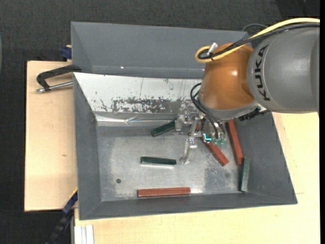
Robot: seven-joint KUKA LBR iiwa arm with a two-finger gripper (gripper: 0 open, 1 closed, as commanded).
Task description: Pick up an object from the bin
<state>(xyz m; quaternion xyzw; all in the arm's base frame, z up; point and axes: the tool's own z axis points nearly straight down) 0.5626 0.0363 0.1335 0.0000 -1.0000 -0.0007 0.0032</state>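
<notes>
My gripper (189, 147) hangs over the middle of the bin floor, below the arm's orange cover. A dark green bar (163, 130) lies just to its left near the back wall, with one end close to the gripper's metal parts. A second dark green bar (158, 161) lies flat on the floor to the lower left. A short orange-red bar (218, 155) lies slanted just to the gripper's right.
A long red bar (235, 143) leans along the right side. A dark green bar (244, 175) stands against the right wall. A red-brown bar (163, 191) lies along the front wall. The arm covers the bin's back right corner.
</notes>
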